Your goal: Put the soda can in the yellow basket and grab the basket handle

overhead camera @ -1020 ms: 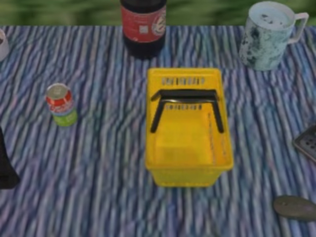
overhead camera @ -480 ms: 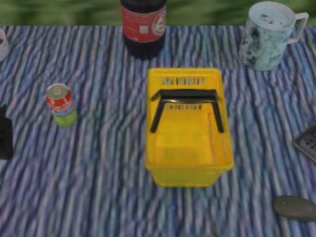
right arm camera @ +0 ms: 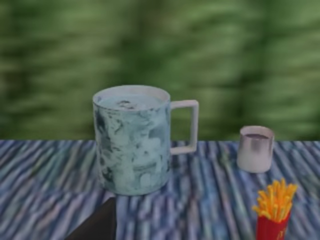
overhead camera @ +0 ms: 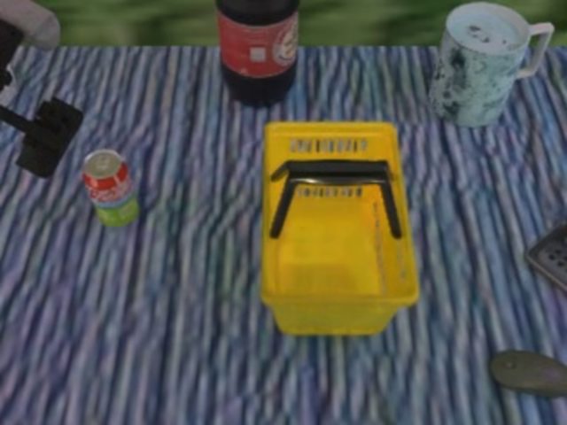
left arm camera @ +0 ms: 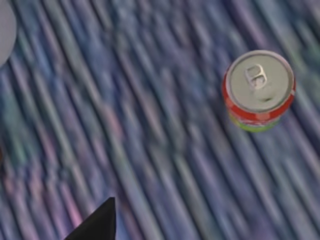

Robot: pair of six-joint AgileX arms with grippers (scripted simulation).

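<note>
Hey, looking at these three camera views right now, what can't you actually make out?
- Left pincer: the top view shows only a dark shape beside the soda can; whether it is open cannot be told. The left wrist view shows just one dark tip.
- Right pincer: absent from the top view; in the right wrist view only a dark tip in front of the mug.
- Yellow basket: its handle hides part of the inside.
- Bottle: cut by the top edge.
</note>
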